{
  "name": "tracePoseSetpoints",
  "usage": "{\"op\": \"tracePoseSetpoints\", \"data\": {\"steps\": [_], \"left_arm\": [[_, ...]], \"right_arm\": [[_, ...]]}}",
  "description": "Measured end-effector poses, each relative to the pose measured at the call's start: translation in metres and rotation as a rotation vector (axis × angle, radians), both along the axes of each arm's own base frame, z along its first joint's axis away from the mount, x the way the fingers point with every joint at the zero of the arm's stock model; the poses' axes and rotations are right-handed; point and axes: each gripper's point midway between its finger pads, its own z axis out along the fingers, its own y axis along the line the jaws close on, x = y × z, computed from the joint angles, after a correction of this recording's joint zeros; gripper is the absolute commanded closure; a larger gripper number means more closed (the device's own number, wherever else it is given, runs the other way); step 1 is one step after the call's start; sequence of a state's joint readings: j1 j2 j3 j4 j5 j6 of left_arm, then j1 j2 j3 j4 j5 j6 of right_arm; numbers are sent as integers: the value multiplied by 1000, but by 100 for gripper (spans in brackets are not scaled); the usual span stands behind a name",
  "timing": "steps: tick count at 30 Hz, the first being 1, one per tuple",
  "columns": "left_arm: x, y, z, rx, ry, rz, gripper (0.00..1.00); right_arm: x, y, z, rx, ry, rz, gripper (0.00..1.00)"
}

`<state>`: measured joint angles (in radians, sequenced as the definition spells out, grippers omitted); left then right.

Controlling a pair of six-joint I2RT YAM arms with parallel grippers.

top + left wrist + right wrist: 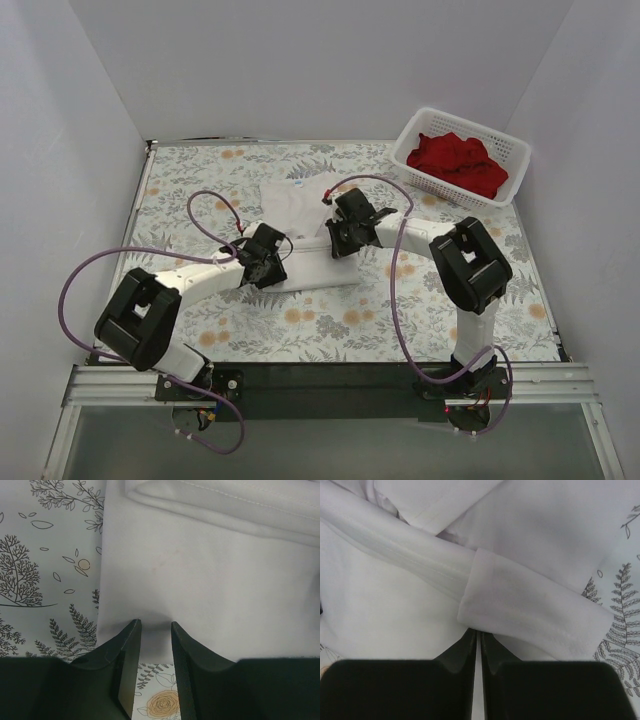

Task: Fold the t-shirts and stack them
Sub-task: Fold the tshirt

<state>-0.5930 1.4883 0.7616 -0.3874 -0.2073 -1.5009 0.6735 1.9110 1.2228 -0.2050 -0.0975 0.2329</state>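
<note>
Your white t-shirt (300, 195) lies on the flower-patterned table (190, 175), centre of the overhead view. It is partly folded, and both arms reach over its lower half.

Your left gripper (156, 626) sits at the shirt's near hem. Its fingers (127, 650) stand a little apart, with the cloth edge and bare table showing in the gap.

Your right gripper (478, 632) is low over the shirt, its tips against the cuff of a folded sleeve (530, 610). The fingers are pressed almost together with only a thin slit between them. The wrist view does not settle whether cloth is caught there.

The red t-shirts (458, 165) lie bunched in the white basket (410, 135), upper right of the overhead view, well apart from the white one.
</note>
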Motion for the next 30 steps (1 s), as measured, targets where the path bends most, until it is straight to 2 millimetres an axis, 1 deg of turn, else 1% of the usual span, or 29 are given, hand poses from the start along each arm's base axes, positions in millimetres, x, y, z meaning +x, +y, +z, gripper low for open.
{"op": "tracePoseSetpoints", "data": {"steps": [2, 6, 8, 10, 11, 14, 16, 17, 19, 20, 22, 25, 27, 30], "left_arm": [[-1, 1, 0, -3, -1, 3, 70], [-4, 3, -1, -7, -4, 6, 70], [-6, 3, 0, -11, -6, 8, 70], [-7, 4, 0, -13, -6, 9, 70], [-8, 4, 0, -16, -7, 10, 70], [-12, 5, 0, -23, -5, 11, 70], [-15, 7, 0, -26, 0, 12, 70], [-16, 7, 1, -28, 1, 13, 70], [-20, 9, 1, -32, 2, 14, 70], [-22, 10, 2, -35, 1, 16, 70], [-25, 11, 3, -42, 0, 18, 70], [-28, 12, 4, -49, 0, 18, 70], [-30, 13, 4, -51, 4, 20, 70], [-33, 14, 0, -51, 15, 25, 70]], "right_arm": [[6, 4, -1, -1, -6, -1, 85], [32, 13, 5, -4, -63, -14, 82], [48, 14, 8, -10, -91, -30, 78], [66, 13, 14, -8, -121, -53, 76], [77, 13, 20, 0, -140, -65, 74], [107, 17, 46, 39, -213, -84, 72], [118, 21, 63, 84, -246, -78, 72], [118, 24, 69, 110, -254, -64, 72], [107, 33, 77, 175, -251, -13, 71], [97, 37, 77, 202, -237, 15, 71], [69, 43, 74, 260, -198, 80, 71], [23, 54, 61, 334, -115, 180, 71], [-2, 61, 50, 361, -70, 239, 71], [-28, 72, 39, 384, -23, 304, 71]]}}
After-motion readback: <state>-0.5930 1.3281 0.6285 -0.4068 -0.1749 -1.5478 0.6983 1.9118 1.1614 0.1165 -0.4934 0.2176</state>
